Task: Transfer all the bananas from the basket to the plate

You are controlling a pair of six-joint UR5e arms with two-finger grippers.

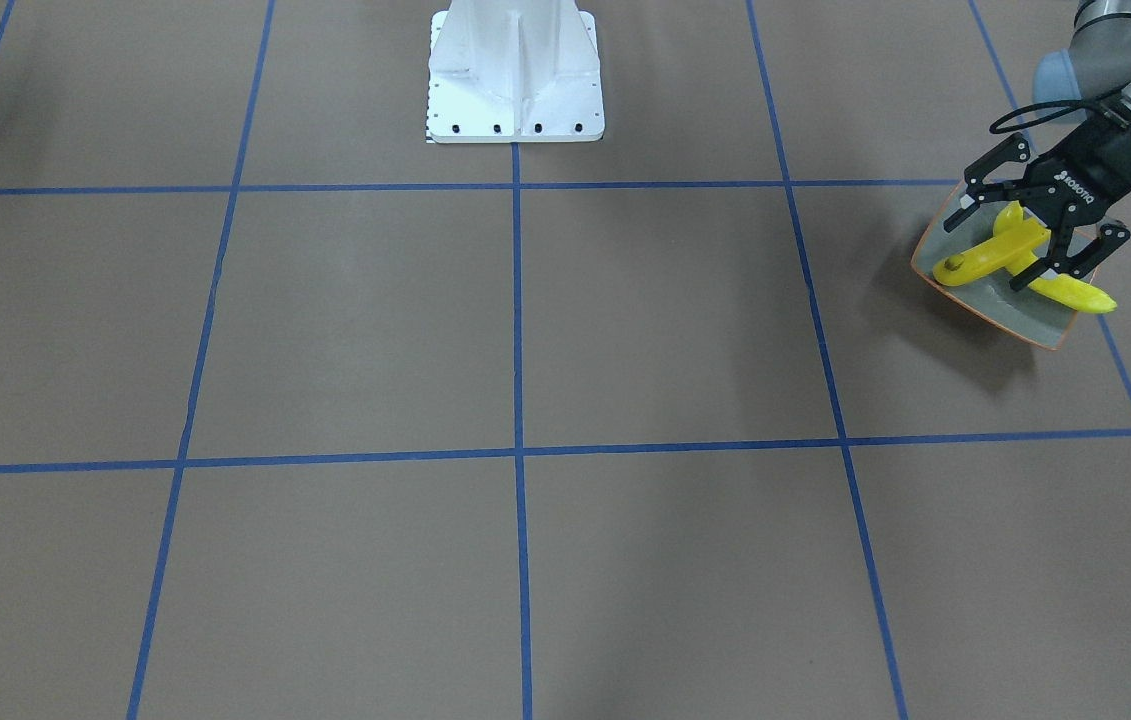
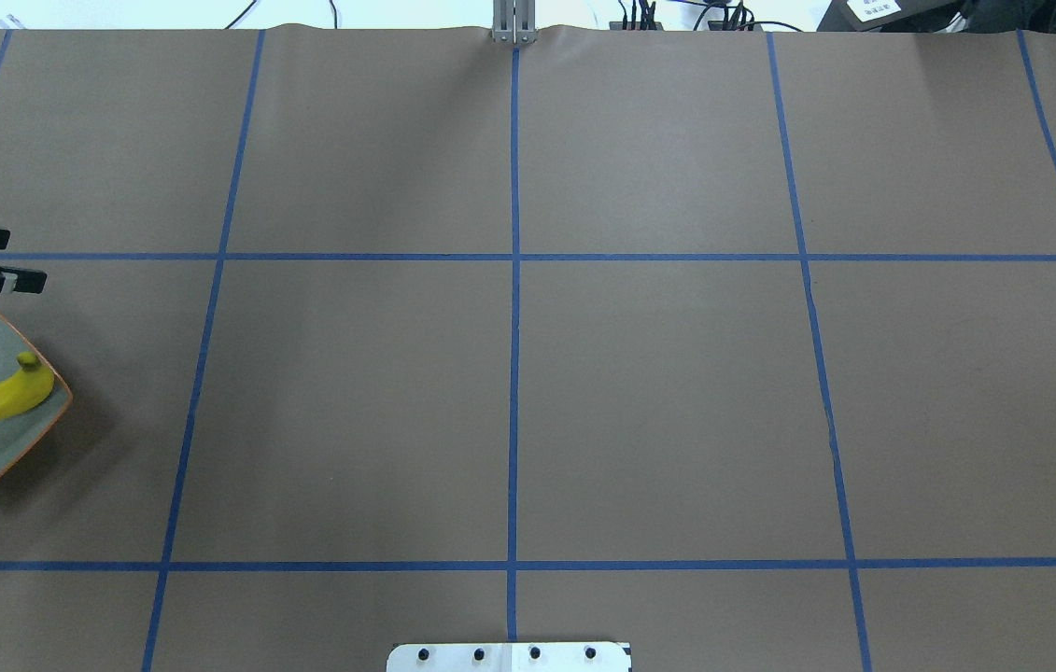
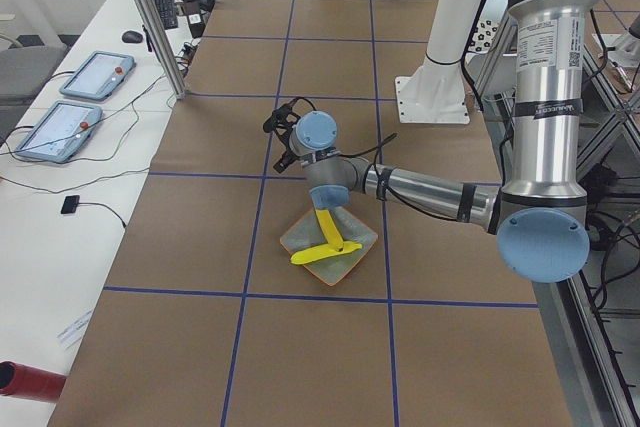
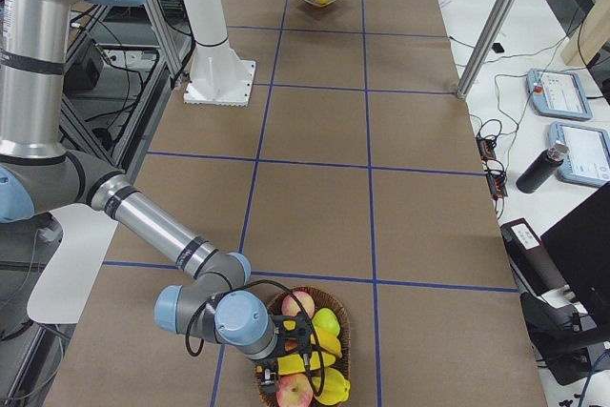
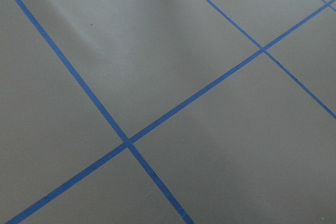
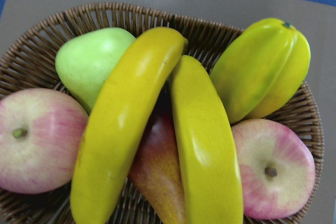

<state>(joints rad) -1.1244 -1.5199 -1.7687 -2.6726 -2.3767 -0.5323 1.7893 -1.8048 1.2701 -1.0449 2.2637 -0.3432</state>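
- Left gripper: jaws apart, holding nothing, raised high, off to the side of the plate.
- Right gripper: positioned over the basket; its jaws are spread.
- Done: two bananas lie crossed on the plate.
- Remaining: two bananas rest side by side in the basket, on top of other fruit. Task judged about half complete.

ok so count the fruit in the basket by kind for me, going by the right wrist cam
bananas: 2
apples: 2
green pear: 1
star fruit: 1
reddish fruit, half hidden under the bananas: 1
total: 7 showing in the basket
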